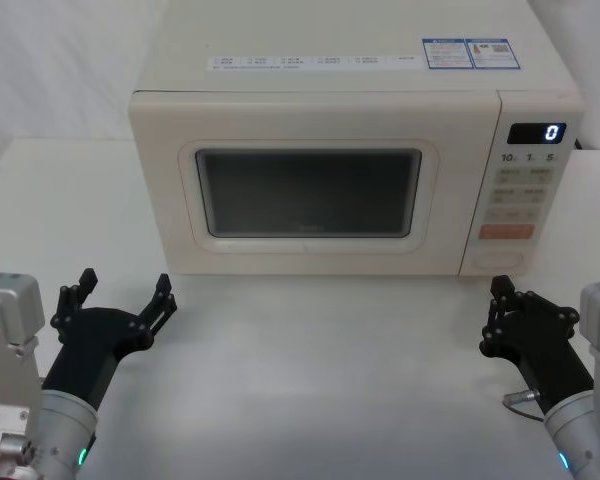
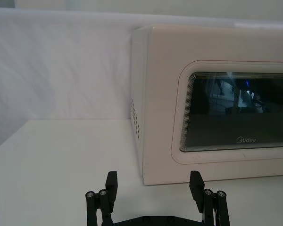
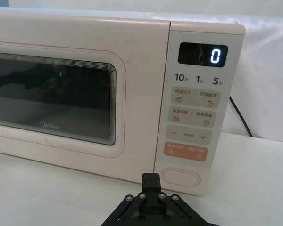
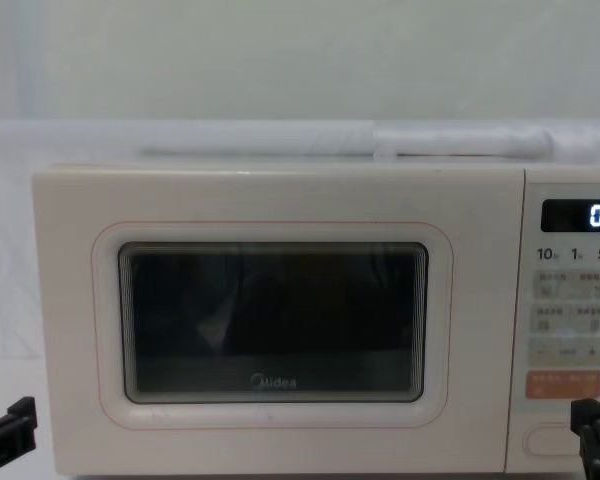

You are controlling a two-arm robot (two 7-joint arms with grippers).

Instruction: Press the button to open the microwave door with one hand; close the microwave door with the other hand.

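Low on the microwave's control panel, right of the shut microwave door [image 1: 310, 185], sits the button [image 3: 180, 178]; my right gripper [image 3: 151, 180], fingers pinched together, points straight at it, far nearer than my wide-spread left gripper [image 1: 125, 290] off the door's left corner.

Microwave door [image 1: 305, 190] at far centre of worktop [image 1: 320, 380], shut. Control panel [image 1: 525, 190] right of door; button [image 1: 500, 261] at its bottom. Left end effector [image 1: 125, 300] near left, right end effector [image 1: 500, 300] near right, just before button.
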